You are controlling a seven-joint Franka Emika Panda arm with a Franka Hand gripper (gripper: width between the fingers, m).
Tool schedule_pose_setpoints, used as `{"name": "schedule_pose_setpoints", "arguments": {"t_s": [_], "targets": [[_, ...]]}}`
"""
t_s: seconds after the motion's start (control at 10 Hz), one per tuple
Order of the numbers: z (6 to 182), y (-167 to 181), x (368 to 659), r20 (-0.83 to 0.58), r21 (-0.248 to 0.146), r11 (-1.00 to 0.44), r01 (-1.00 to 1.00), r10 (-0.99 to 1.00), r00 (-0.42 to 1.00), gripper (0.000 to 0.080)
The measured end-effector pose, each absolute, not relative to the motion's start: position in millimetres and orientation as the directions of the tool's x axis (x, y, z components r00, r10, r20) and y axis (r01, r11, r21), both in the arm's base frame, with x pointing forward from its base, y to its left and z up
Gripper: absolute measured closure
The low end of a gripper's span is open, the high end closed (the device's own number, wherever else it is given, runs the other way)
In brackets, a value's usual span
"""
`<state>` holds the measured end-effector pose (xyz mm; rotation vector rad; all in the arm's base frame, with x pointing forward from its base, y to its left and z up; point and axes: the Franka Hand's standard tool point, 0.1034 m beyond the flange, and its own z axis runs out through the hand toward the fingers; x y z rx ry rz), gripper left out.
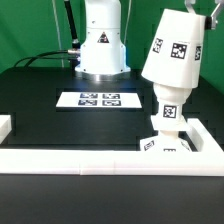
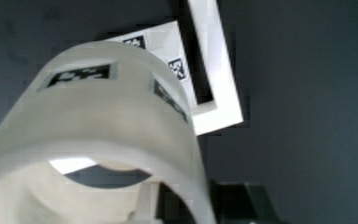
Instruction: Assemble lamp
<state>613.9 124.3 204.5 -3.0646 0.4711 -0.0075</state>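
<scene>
The lamp shade [image 1: 173,50], a large white tapered cup with square tags, hangs tilted at the exterior view's right. My gripper [image 1: 190,10] is shut on its upper rim, mostly cut off by the frame edge. Right under the shade's wide end the round bulb [image 1: 170,106] stands on its stem in the low square base [image 1: 165,144]. I cannot tell whether shade and bulb touch. In the wrist view the shade [image 2: 105,120] fills the lower left of the frame, and one dark finger [image 2: 242,203] shows beside its wall.
The marker board [image 1: 99,99] lies flat mid-table and does not show in the wrist view [image 2: 208,70]. A white wall [image 1: 90,160] runs along the front and right edges. The robot's white base [image 1: 102,45] stands at the back.
</scene>
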Motion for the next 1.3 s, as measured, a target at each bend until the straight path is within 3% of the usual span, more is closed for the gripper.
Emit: {"name": "schedule_pose_setpoints", "arguments": {"t_s": [1.2,1.3], "targets": [[157.5,127.3,613.8,0.017,-0.02,-0.957,-0.288,-0.288,0.957,0.0754],[157.3,128.0,613.6,0.017,-0.019,-0.958,-0.287,-0.287,0.958,0.0678]]}}
